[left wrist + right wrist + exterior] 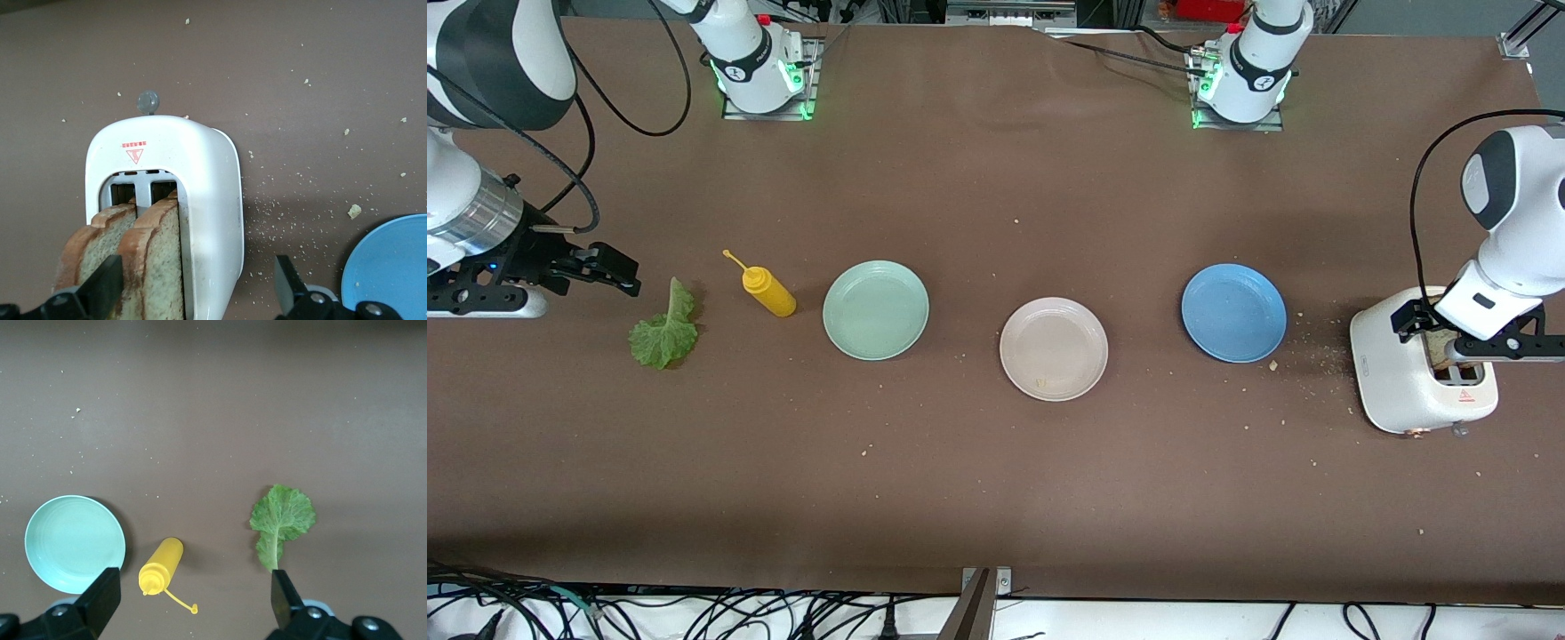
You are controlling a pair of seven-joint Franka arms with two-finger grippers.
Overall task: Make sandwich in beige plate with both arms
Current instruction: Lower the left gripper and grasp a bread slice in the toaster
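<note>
Two brown bread slices (157, 263) stand upright in the slots of a white toaster (1405, 378) at the left arm's end of the table. My left gripper (1480, 348) hangs open and empty just above the toaster (207, 200); in the left wrist view (195, 288) its fingers straddle one slice and the toaster's side wall. The beige plate (1054, 348) lies bare at mid-table. The green lettuce leaf (665, 329) lies flat on the table near the right arm's end and also shows in the right wrist view (280, 523). My right gripper (615, 271) is open and empty above the table beside the leaf (193, 600).
A yellow squeeze bottle (767, 290) lies on its side between the leaf and a mint-green plate (876, 310). A blue plate (1233, 312) sits between the beige plate and the toaster. Crumbs are scattered around the toaster.
</note>
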